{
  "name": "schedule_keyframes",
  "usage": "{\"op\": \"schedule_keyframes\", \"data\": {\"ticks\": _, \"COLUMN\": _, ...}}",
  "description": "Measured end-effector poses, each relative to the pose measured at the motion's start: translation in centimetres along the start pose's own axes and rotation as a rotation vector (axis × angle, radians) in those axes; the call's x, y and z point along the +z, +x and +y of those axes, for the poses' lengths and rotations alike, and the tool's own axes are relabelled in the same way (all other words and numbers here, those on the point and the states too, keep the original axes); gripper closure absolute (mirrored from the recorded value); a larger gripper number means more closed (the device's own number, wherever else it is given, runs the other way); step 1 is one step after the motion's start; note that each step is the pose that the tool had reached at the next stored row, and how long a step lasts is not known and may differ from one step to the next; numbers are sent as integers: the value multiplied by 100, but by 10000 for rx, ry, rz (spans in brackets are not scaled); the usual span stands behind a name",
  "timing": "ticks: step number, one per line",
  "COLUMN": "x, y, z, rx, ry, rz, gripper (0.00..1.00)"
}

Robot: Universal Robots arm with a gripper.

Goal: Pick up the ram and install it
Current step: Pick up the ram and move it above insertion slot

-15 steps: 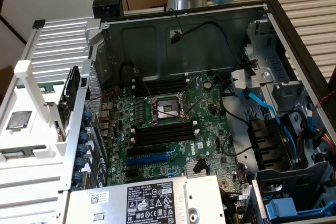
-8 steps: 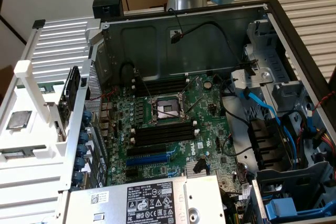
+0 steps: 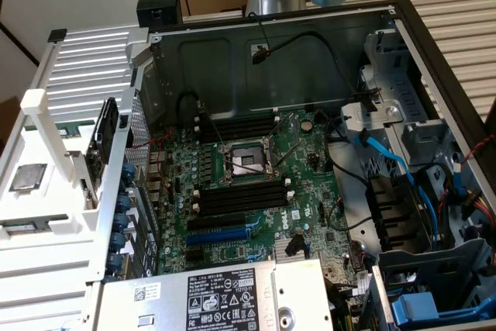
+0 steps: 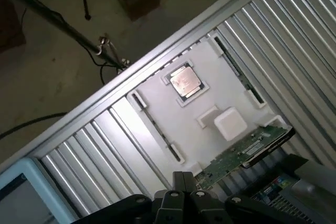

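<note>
Currently empty end effector (image 4: pixel 184 182), fingers pressed together, hovering above a white tray (image 4: pixel 223 90).
Ram (image 4: pixel 239 72) appears to lie in a tray groove beside a processor chip (image 4: pixel 185 81); in the computer case (image 3: pixel 232 60), memory slots (image 3: pixel 240 195) look empty, so pickup and installing remain.

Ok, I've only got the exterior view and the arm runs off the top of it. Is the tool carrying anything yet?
Observer: No. The wrist view has the black tool shut and holding nothing.
Operator: What is it facing?
Observer: The flat white plastic tray that carries a square silver processor chip.
Operator: And the ram?
Observer: A long, thin dark-green ram stick stands on edge in a holder along that tray's side, apart from the tool.
</note>
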State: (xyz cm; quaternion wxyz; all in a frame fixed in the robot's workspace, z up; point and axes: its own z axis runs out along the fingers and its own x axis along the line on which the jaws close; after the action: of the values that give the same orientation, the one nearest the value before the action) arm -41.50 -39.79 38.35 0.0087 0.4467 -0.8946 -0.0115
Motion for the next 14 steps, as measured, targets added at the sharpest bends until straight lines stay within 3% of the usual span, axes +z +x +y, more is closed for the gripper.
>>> {"op": "schedule_keyframes", "data": {"ticks": 2, "x": 4, "y": 0, "z": 0, "rx": -252, "ry": 138, "rz": -96, "gripper": 90}}
{"op": "schedule_keyframes", "data": {"ticks": 4, "x": 11, "y": 0, "z": -2, "rx": -610, "ry": 213, "rz": -144, "gripper": 90}}
{"op": "schedule_keyframes", "data": {"ticks": 9, "x": 42, "y": 0, "z": -1, "rx": -1459, "ry": 220, "rz": -152, "gripper": 90}}
{"op": "schedule_keyframes", "data": {"ticks": 12, "x": 121, "y": 7, "z": 7, "rx": -1982, "ry": 257, "rz": -166, "gripper": 90}}
{"op": "schedule_keyframes", "data": {"ticks": 14, "x": 158, "y": 12, "z": 12, "rx": -2543, "ry": 249, "rz": -166, "gripper": 90}}
